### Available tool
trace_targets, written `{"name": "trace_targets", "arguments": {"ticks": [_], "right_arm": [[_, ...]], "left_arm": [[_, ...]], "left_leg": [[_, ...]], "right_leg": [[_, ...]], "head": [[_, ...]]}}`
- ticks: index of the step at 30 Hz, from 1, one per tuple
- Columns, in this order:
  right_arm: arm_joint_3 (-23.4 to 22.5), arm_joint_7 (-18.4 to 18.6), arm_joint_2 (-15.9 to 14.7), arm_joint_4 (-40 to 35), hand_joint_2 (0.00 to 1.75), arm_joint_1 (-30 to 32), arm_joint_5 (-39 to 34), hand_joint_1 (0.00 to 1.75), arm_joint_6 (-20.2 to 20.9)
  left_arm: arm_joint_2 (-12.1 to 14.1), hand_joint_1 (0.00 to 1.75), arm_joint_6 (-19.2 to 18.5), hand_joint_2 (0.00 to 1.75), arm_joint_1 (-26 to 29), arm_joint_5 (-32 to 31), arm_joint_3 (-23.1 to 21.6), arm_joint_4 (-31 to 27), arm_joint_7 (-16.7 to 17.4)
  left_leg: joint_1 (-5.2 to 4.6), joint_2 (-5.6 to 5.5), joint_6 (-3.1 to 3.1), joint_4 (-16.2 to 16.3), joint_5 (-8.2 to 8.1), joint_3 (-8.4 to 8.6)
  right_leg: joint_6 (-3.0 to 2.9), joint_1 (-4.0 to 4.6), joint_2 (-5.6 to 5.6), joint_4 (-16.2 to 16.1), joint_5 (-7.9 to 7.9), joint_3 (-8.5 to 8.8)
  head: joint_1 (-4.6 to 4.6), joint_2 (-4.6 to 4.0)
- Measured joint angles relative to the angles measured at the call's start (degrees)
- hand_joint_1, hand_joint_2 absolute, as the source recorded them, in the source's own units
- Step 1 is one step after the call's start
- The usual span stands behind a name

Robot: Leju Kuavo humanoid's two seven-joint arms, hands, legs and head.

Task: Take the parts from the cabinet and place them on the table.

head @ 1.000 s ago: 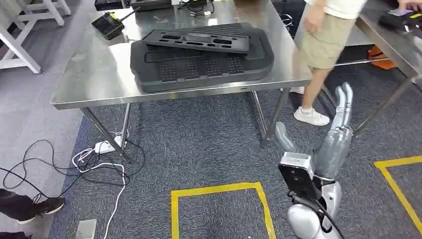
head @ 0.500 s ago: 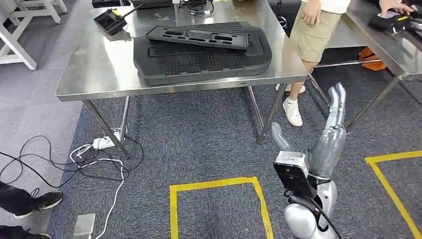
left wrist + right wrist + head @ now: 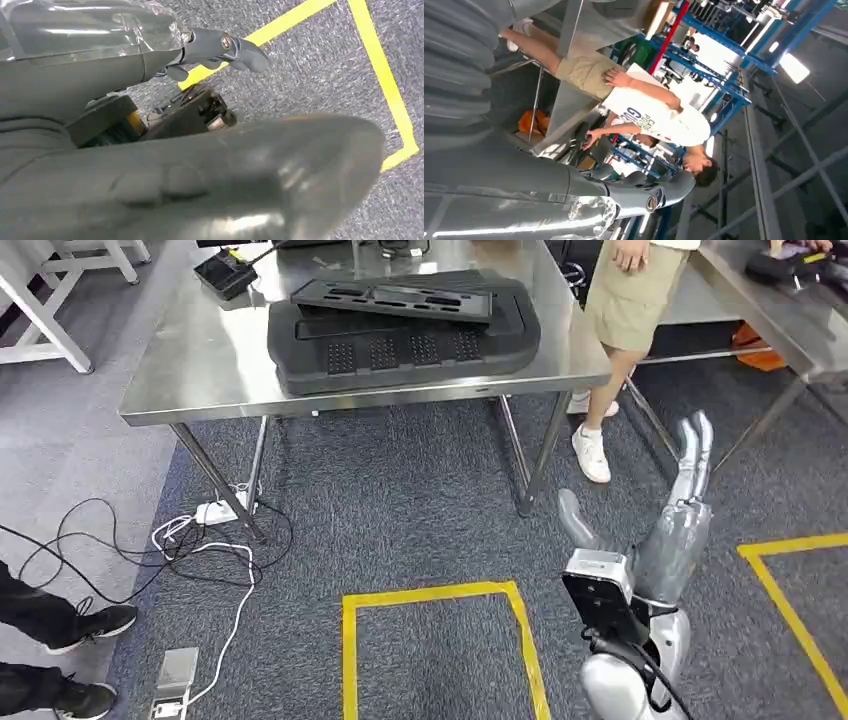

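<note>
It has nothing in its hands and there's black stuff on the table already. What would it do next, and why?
Probably turn away from the table and head for the cabinet to fetch another part. The right hand holds nothing, its fingers straight and its thumb apart, and the left hand hangs empty over the carpet. Two black parts already lie stacked on the table.

A steel tabletop [image 3: 200,360] stands ahead, carrying a large black perforated plastic tray [image 3: 405,345] with a flatter black slotted plastic panel [image 3: 392,300] lying on top of it. Behind and left of them sits a small black box-shaped device [image 3: 222,273]. A person in khaki shorts [image 3: 625,300] stands right of the tabletop. Under its left end, tangled black and white cables [image 3: 170,550] sprawl on the grey carpet floor [image 3: 400,510], around what looks like a power strip. A yellow tape rectangle [image 3: 440,640] marks the floor nearer the robot, and the right robot hand [image 3: 670,510] hangs just right of it.
</note>
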Motion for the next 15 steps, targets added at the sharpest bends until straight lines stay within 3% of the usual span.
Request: {"name": "trace_targets", "arguments": {"ticks": [2, 3, 4, 5, 7, 8, 9, 11, 13, 14, 15], "right_arm": [[0.0, -0.6, 0.0, 0.0, 1.75, 0.0, -0.2, 0.00, 0.0], [0.0, -0.8, 0.0, 0.0, 1.75, 0.0, -0.4, 0.00, 0.0], [0.0, -1.0, 0.0, 0.0, 1.75, 0.0, -0.6, 0.00, 0.0], [0.0, -1.2, 0.0, 0.0, 1.75, 0.0, -0.7, 0.00, 0.0], [0.0, -1.3, 0.0, 0.0, 1.75, 0.0, -0.8, 0.00, 0.0], [0.0, -1.2, 0.0, 0.0, 1.75, 0.0, -0.8, 0.00, 0.0], [0.0, -1.2, 0.0, 0.0, 1.75, -0.1, -0.8, 0.00, 0.0], [-0.1, -1.3, 0.1, 0.0, 1.75, -0.1, -0.8, 0.00, 0.0], [-0.2, -1.9, 0.1, 0.0, 1.75, -0.1, -1.2, 0.00, 0.0], [-0.4, -2.2, 0.1, 0.1, 1.75, 0.0, -1.2, 0.00, 0.0], [-0.6, -2.3, 0.1, 0.1, 1.75, -0.1, -1.2, 0.00, 0.0]], "left_arm": [[0.0, 0.00, 0.0, 0.00, 0.2, 0.0, 0.0, 0.0, -0.7], [0.0, 0.00, -0.1, 0.00, 0.3, 0.1, 0.0, 0.0, -0.9], [0.0, 0.00, -0.1, 0.00, 0.4, 0.1, 0.0, 0.0, -1.1], [0.0, 0.00, -0.2, 0.00, 0.4, 0.2, 0.0, 0.0, -1.1], [0.0, 0.00, -0.1, 0.00, 0.3, 0.5, 0.0, 0.0, -0.9], [0.0, 0.00, -0.1, 0.00, 0.2, 0.5, 0.0, 0.0, -0.7], [0.0, 0.00, -0.1, 0.00, 0.1, 0.5, 0.0, 0.0, -0.7], [0.0, 0.00, -0.1, 0.00, 0.3, 0.5, 0.0, 0.0, -0.7], [0.0, 0.00, -0.2, 0.00, 0.4, 0.5, 0.0, 0.0, -0.8], [-0.1, 0.00, -0.2, 0.00, 0.2, 0.6, 0.0, 0.0, -1.0], [-0.1, 0.00, -0.3, 0.00, 0.1, 0.6, 0.0, 0.0, -1.1]], "left_leg": [[0.28, 0.00, -0.40, 8.7, -5.15, -2.87], [0.30, 0.00, -0.49, 12.0, -6.54, -3.65], [0.30, 0.00, -0.48, 12.7, -6.57, -3.22], [0.29, 0.00, -0.33, 10.5, -5.42, -1.29], [0.25, -0.01, 0.31, -0.2, -1.38, 5.72], [0.17, -0.14, 0.76, -5.2, -0.24, 8.85], [-0.14, -0.04, 0.80, -7.0, -0.41, 9.15], [-0.44, -0.02, 1.24, -6.7, 0.19, 8.57], [-0.19, 0.01, 2.25, -7.1, 1.12, 8.37], [-0.01, 0.41, 2.67, -7.3, 1.73, 8.07], [-0.02, 0.35, 3.17, -7.3, 2.09, 7.48]], "right_leg": [[-0.13, 0.09, -0.10, 0.0, 0.74, -1.07], [-0.10, 0.13, -0.11, 0.1, 1.09, -1.59], [-0.04, 0.14, -0.11, 0.2, 1.42, -2.08], [0.07, 0.14, -0.11, 0.2, 1.75, -2.45], [0.43, 0.14, -0.06, 0.2, 2.27, -2.91], [0.64, 0.11, -0.07, 0.2, 2.49, -2.95], [0.90, 0.49, -0.08, 0.4, 2.65, -3.14], [1.55, 0.19, -0.18, 0.3, 3.08, -3.22], [2.42, 0.22, -0.23, 0.2, 3.52, -3.30], [2.53, -0.04, -0.10, 1.1, 2.17, -3.60], [2.60, 0.07, -0.09, 3.4, -0.30, -4.62]], "head": [[-0.55, 0.00], [-0.64, 0.00], [-0.68, 0.00], [-0.76, 0.00], [-0.83, 0.00], [-0.88, 0.00], [-0.90, 0.00], [-0.81, 0.00], [-0.77, 0.00], [-0.81, 0.00], [-0.37, 0.00]]}}
